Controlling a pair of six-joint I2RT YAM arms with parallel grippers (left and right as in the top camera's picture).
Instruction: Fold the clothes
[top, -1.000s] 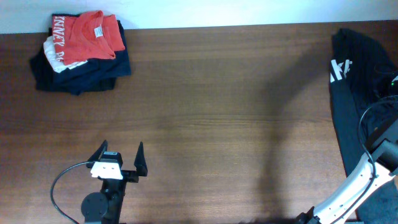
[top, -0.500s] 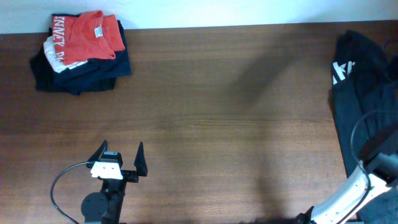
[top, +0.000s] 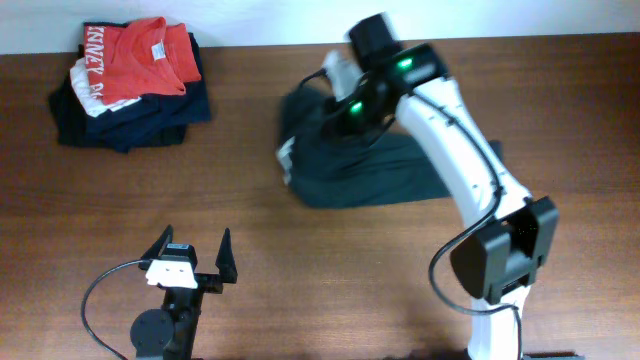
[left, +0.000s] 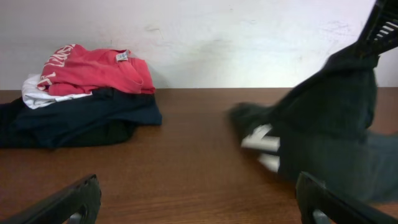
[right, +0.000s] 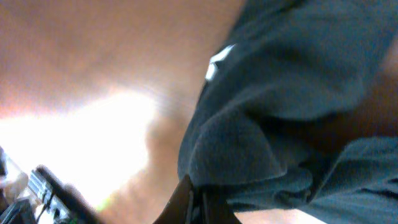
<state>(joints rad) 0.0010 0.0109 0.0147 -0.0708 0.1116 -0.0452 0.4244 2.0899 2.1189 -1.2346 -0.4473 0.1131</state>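
Black T-shirt (top: 355, 178): soft, floppy and light, not slippery, nothing to break. Bunched in a heap on the brown table (top: 300, 290), near the middle, toward the far side. Partly lifted, one bunch of cloth pinched tight in the right gripper (right: 196, 198), the rest draped down onto the wood. Probably best held by a hem or shoulder edge, not a thick wad, so as to spread out flat. Left gripper (top: 197, 242) spread wide, holding nothing, well apart from the T-shirt, on the near side. Red-orange shirt (top: 140, 55) on a dark navy pile (top: 130, 115) at the far left, well apart too.
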